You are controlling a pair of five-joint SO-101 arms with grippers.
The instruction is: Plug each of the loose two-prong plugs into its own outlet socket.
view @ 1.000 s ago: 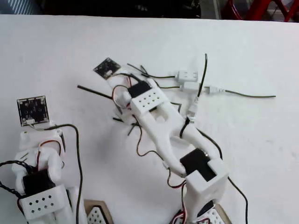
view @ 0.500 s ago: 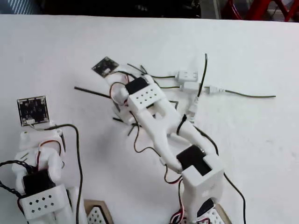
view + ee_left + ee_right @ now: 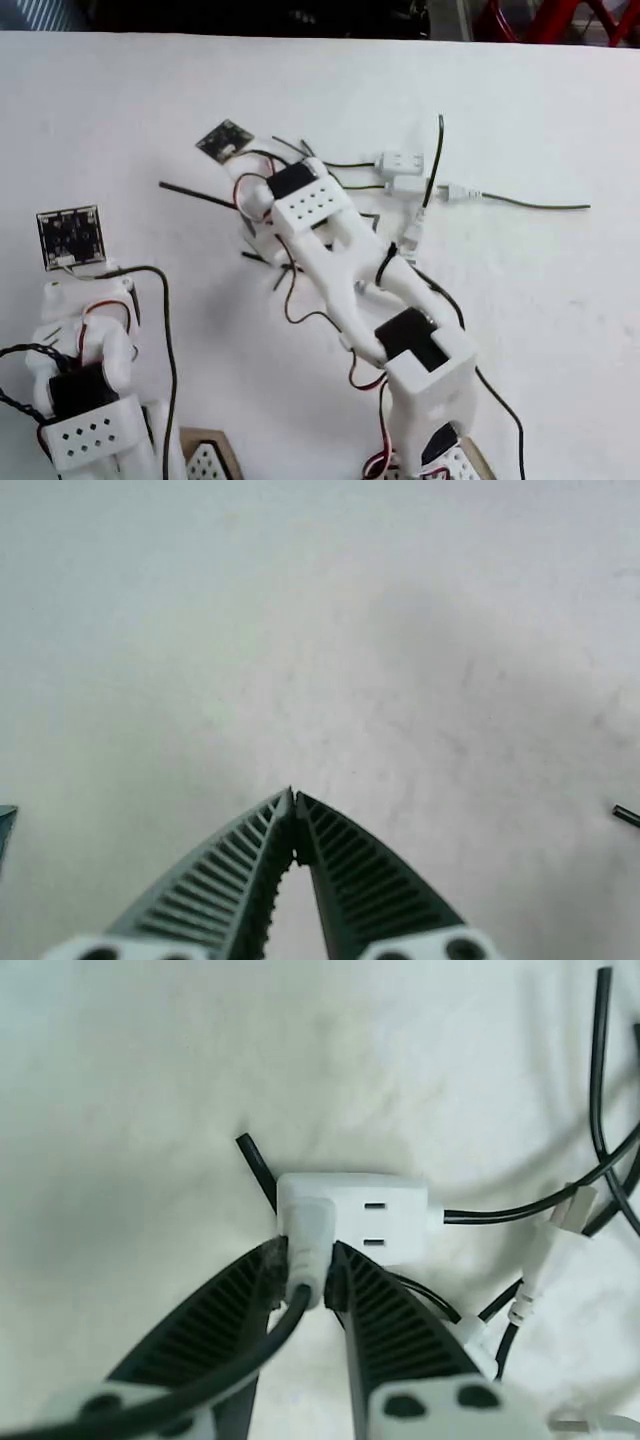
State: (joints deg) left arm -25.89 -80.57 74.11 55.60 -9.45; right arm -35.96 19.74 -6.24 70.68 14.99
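Note:
In the right wrist view my right gripper (image 3: 306, 1250) is shut on a white two-prong plug (image 3: 308, 1240) with a black cable. The plug butts against one end of a white outlet block (image 3: 352, 1218); its prongs are hidden. A free pair of slots (image 3: 373, 1225) shows beside it on the block. In the high view the right arm (image 3: 310, 205) stretches to the table's middle and covers that gripper and block. A second loose white plug (image 3: 413, 235) lies to its right. My left gripper (image 3: 293, 802) is shut on nothing over bare table, and the left arm (image 3: 85, 380) sits at the front left.
Two more white outlet blocks (image 3: 400, 160) (image 3: 405, 185) lie behind the right arm, one with a plug (image 3: 445, 190) and a black cable running right. Black cables (image 3: 200, 196) cross the middle. A slim white plug (image 3: 538, 1255) and cables lie close to the held block.
The right arm has shifted slightly left and away, and the black cable end on its left has slid left with it. The left arm has not moved.

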